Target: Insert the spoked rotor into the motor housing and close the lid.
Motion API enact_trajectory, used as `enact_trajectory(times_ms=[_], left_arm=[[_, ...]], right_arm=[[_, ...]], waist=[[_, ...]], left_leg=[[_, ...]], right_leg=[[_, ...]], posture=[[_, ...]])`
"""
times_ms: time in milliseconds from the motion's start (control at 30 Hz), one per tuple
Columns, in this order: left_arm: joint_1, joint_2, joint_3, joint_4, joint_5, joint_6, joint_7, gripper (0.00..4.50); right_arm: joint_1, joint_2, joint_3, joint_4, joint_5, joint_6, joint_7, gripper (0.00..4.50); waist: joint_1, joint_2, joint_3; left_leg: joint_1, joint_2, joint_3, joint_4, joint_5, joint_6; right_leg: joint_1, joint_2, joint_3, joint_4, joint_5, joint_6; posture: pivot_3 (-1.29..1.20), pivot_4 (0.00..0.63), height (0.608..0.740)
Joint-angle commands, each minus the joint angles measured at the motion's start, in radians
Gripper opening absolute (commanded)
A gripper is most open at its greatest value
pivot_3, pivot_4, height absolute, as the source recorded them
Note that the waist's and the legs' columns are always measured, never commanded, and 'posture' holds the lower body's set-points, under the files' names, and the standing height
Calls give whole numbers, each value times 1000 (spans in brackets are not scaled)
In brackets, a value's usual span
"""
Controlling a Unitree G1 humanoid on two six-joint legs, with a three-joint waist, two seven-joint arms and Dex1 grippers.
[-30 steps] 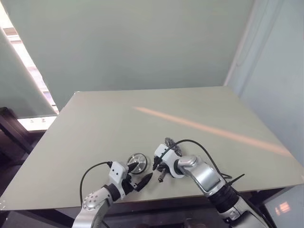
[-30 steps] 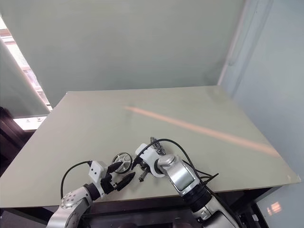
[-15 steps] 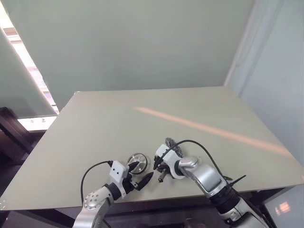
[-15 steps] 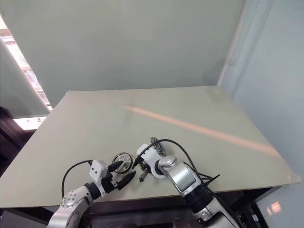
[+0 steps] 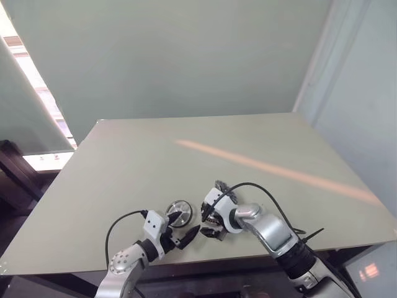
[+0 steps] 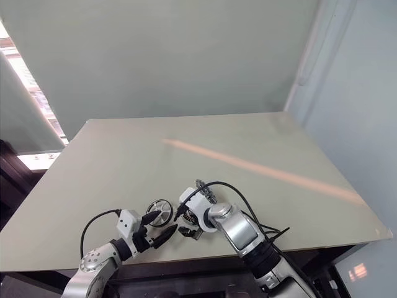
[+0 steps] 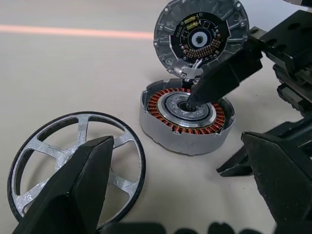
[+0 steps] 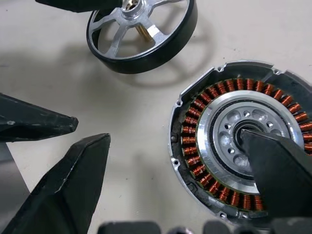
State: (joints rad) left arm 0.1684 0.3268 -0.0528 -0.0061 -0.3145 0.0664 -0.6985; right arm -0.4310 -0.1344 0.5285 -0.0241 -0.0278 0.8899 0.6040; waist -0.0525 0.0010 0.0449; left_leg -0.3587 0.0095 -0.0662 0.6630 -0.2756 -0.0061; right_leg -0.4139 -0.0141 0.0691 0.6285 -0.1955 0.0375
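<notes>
Far table (image 5: 248,143) bare — near edge crowded by motor housing (image 7: 185,119), both pincers.

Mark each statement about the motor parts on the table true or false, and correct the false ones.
1. The silver-spoked, black-rimmed rotor lies on the grey table beside the round silvery motor housing, not inside it. True.
2. The round lid with a circuit face lies flat on top of the housing, closing it. False: it stands tilted up behind the housing, which is uncovered.
3. Copper-coloured windings ring the inside of the housing. True.
4. The fingers of both the left gripper and the right gripper are shut. False: both pairs are spread open.
</notes>
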Motion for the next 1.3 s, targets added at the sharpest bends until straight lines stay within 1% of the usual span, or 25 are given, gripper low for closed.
enact_trajectory(times_ms=[33, 200, 333, 433, 567, 800, 933, 1100, 1300], left_arm=[[8, -12, 61, -45, -58, 7, 14, 4500], [59, -23, 140, -89, -151, 77, 32, 4500], [97, -33, 220, -106, -220, 133, 68, 4500], [115, -44, 247, -126, -269, 214, 114, 4500], [88, -65, 258, -132, -344, 383, 191, 4500], [3, -90, 265, -86, -420, 621, 290, 4500], [-57, -131, 297, -26, -438, 662, 337, 4500], [-124, -169, 304, 43, -418, 653, 350, 4500], [-167, -198, 279, 94, -378, 614, 331, 4500]], right_arm=[[-24, -15, -31, -88, 32, -36, 22, 4483], [-3, -48, -47, -131, 63, -109, 47, 4483], [27, -71, -72, -156, 80, -199, 55, 4483], [57, -92, -74, -171, 92, -290, 77, 4483], [83, -108, -53, -177, 89, -370, 98, 4483], [93, -105, -46, -184, 78, -403, 87, 4483], [101, -110, -48, -195, 77, -410, 86, 4483], [112, -117, -50, -208, 76, -410, 83, 4483], [119, -115, -53, -217, 74, -408, 74, 4483]], waist=[[0, 0, 0], [-1, 0, 0], [-2, 0, 0], [-1, 0, 0], [0, -1, 0], [0, -1, 0], [4, 0, 0], [4, 0, 0], [3, 0, 0]], left_leg=[[0, 0, 0, 0, 0, 0], [0, 0, 0, 0, 0, 0], [0, 0, 0, -1, 0, 0], [0, 0, 0, -1, 0, 0], [0, 0, 0, 0, 0, 0], [0, 0, 0, 0, 0, 0], [1, 0, -1, 0, 0, 0], [3, -1, -2, 2, 0, -1], [5, -1, -2, 2, 2, -2]], right_leg=[[0, 0, 0, 0, 0, 0], [0, 0, 0, -1, 0, 0], [-1, 0, 0, -1, 0, 0], [-1, 0, -1, -2, 0, 0], [0, -1, -1, -2, 0, 0], [1, 0, -1, -2, 0, 0], [2, 0, -1, -2, 0, 0], [5, 0, -2, -2, 0, 0], [5, -1, -2, -2, 0, 0]], posture=[[0, 0, 740], [0, 0, 740], [0, 0, 740], [0, 0, 740], [0, 0, 740], [0, 0, 740], [0, 0, 740], [0, 0, 740], [0, 0, 740]])
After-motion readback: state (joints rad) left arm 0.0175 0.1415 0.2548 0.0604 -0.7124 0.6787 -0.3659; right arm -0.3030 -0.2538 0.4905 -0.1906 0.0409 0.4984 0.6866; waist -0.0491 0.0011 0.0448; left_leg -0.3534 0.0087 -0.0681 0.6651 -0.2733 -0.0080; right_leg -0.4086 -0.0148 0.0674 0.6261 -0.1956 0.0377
